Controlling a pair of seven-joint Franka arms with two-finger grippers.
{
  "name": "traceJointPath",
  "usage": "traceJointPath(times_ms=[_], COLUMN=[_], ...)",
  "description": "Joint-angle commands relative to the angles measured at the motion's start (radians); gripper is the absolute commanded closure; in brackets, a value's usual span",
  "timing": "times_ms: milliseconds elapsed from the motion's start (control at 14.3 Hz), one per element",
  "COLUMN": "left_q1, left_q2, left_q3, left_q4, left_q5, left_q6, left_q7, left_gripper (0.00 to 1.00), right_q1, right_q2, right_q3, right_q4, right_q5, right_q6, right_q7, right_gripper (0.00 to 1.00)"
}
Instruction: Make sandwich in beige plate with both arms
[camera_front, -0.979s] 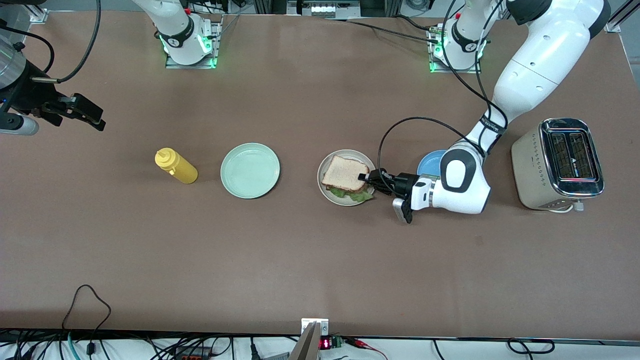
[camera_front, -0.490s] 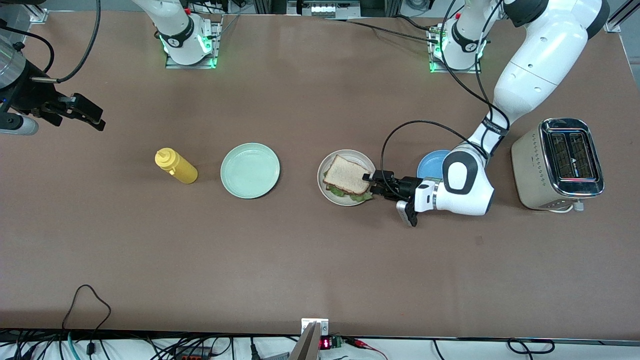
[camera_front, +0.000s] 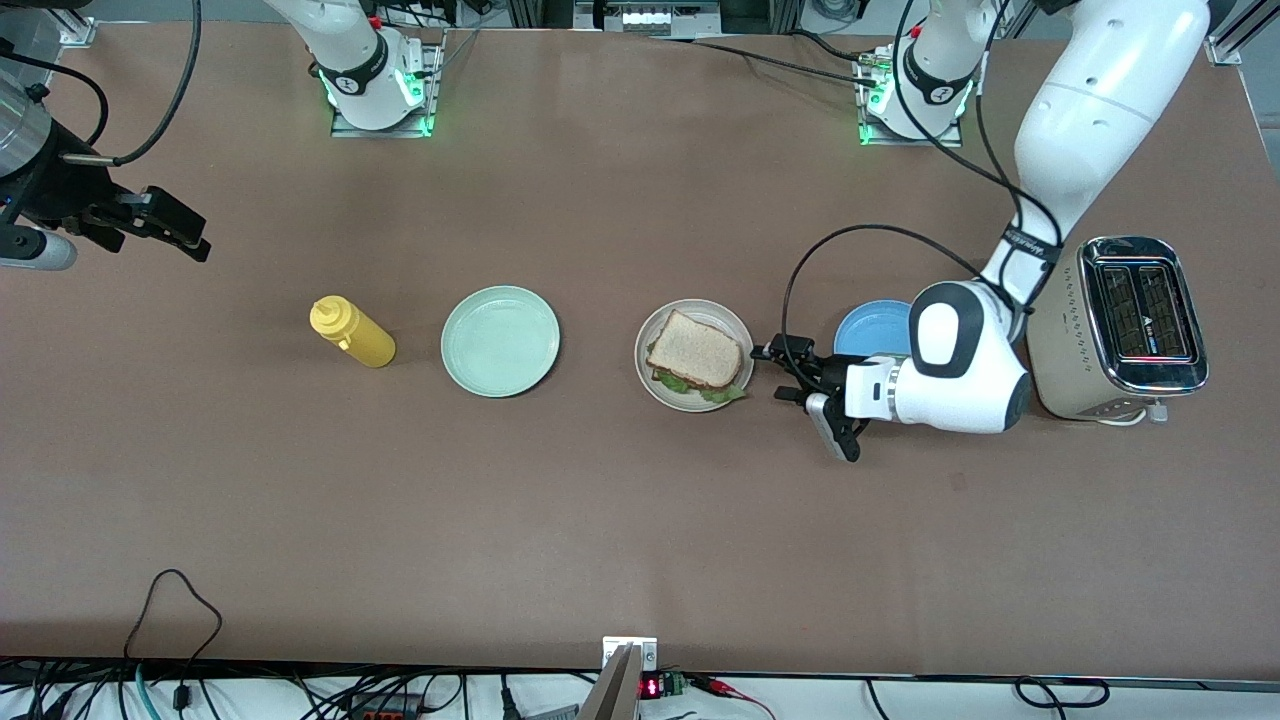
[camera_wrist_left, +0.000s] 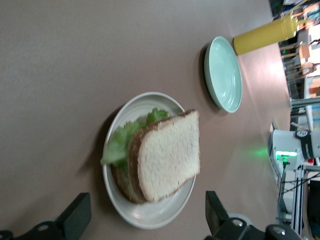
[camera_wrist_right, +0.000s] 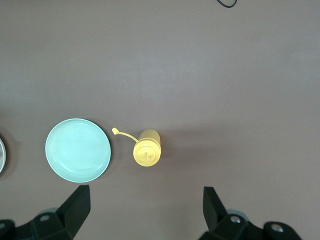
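The right gripper is hanging in the air over the surface at the right arm's end, its jaws spread wide and holding nothing, and that arm is waiting. Next along, a yellow squeeze bottle is standing beside the pale green plate, the two near each other but not touching; the right wrist view is looking straight down on both, the bottle's cap hanging off on its strap. Toward the middle, the sandwich is lying in the beige plate, its top slice sitting slightly askew on the lower one, with the lettuce poking out at the edge nearer the front camera. Just beside that plate, toward the left arm's end, the left gripper is sitting low over the surface, its jaws fully apart, gripping nothing and clear of the bread. A blue plate is lying partly hidden under the left arm, and a toaster is standing at that end of the surface
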Motion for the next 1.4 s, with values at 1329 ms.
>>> traceJointPath(times_ms=[1329], left_q1=[0.023], left_q2=[-0.365], left_q3=[0.013], left_q4=[0.420], left_q5=[0.903], left_q6=[-0.787], left_q7=[-0.478], left_gripper=[0.00], right_q1=[-0.011], right_q2=[-0.058], right_q3=[-0.003], right_q4=[-0.045], right_q5=[0.005], right_q6=[0.015], right_q7=[-0.055], right_gripper=[0.00])
